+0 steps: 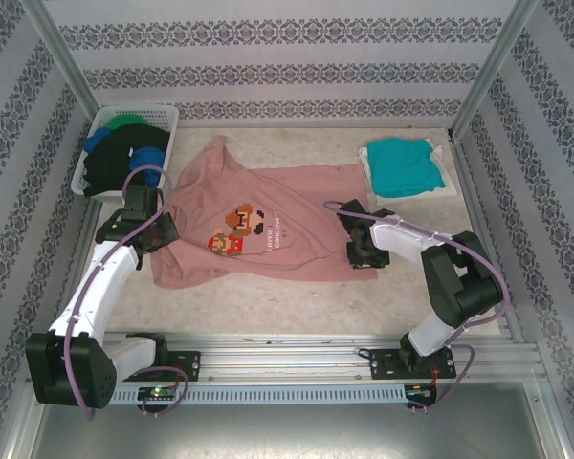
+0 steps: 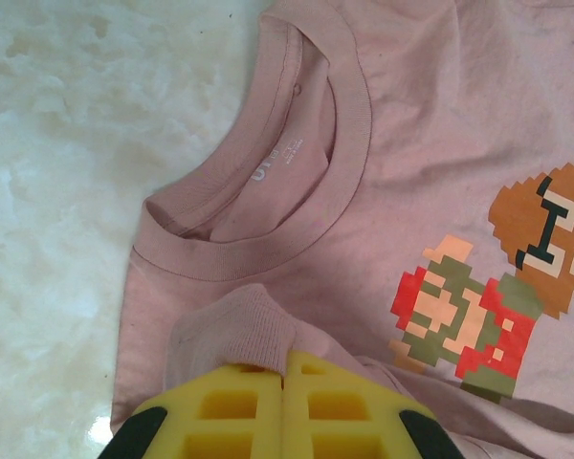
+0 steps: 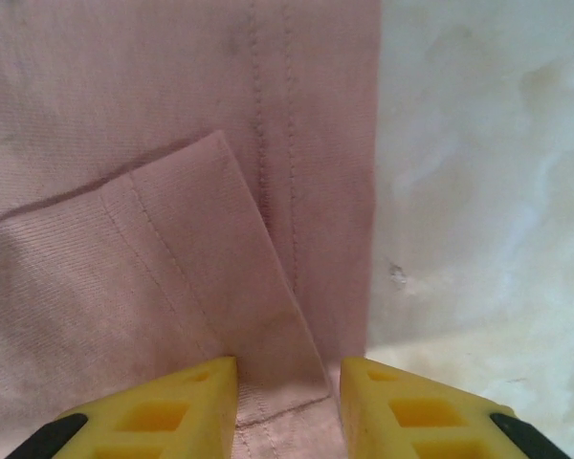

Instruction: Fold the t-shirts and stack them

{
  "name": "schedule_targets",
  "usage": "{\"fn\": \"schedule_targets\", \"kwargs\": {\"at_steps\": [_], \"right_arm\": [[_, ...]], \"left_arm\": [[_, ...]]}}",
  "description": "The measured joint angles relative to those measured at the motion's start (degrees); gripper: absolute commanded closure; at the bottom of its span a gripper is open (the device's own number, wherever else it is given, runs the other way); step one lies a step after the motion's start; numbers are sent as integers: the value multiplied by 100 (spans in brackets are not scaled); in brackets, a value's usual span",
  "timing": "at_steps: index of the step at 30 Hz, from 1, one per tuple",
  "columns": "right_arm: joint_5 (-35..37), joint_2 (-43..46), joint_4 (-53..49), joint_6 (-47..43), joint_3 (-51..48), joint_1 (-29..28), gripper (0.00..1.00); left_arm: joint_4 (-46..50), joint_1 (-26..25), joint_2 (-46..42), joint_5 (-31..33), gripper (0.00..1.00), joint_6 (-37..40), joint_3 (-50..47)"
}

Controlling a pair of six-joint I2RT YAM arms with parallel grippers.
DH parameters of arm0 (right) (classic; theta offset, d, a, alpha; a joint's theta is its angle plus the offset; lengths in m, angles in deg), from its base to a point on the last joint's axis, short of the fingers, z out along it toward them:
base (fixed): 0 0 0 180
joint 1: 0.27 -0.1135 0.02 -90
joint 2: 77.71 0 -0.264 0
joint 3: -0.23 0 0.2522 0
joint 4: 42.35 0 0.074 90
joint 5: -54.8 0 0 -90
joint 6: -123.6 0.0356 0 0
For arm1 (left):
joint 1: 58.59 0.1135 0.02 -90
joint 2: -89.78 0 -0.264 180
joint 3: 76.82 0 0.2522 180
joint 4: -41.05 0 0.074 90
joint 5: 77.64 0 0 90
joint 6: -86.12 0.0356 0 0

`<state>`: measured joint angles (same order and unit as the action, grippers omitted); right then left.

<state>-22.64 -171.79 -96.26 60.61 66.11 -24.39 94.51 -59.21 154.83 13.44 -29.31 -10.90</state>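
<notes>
Top external view: the surface [image 1: 287, 143] is a pale, marbled slab, boxed in by walls papered in light stripes with dark ornamental bands, with bare metal posts at the far corners and a metal rail along the near edge.

A salmon-pink t-shirt [image 1: 258, 234] lies spread across the middle, collar toward the left arm and hem toward the right arm, its pixel-art print facing up (the small lettering beside the figures is too fine to read). At the far right a folded teal t-shirt [image 1: 402, 164] sits on something white whose nature I cannot tell. In the far left corner a white slotted basket [image 1: 172, 120] holds a heap of black [image 1: 110, 164], blue [image 1: 151, 158] and green [image 1: 129, 120] t-shirts, the black one spilling over the basket's near rim.

The left pincer [image 1: 163, 232] covers the pink shirt's collar end, hiding that edge from above. From the left wrist, the left pincer [image 2: 283, 368] has its yellow pads pressed together on a raised ridge of pink cloth just below the ribbed collar. The neck label is blurred.

The right pincer [image 1: 359, 251] rests at the hem's near corner. From the right wrist, the right pincer [image 3: 287, 368] stands with its pads apart, a turned-over flap of stitched hem lying between them. The flap's lower end is cut off by the frame edge.
</notes>
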Motion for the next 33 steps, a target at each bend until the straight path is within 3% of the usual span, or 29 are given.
{"fn": "schedule_targets", "kwargs": {"at_steps": [8,22,27,33], "right_arm": [[-42,-37,76,-28,28,-2,81],[15,249,-35,0,28,-94,98],[120,868,-391,35,26,-350,98],[247,2286,-767,225,-205,-374,100]], "left_arm": [[4,0,-35,0,100,0,0],[17,0,-57,-22,100,-2,7],[181,0,-275,-85,100,-4,140],[531,0,-925,-39,100,-13,310]]}}
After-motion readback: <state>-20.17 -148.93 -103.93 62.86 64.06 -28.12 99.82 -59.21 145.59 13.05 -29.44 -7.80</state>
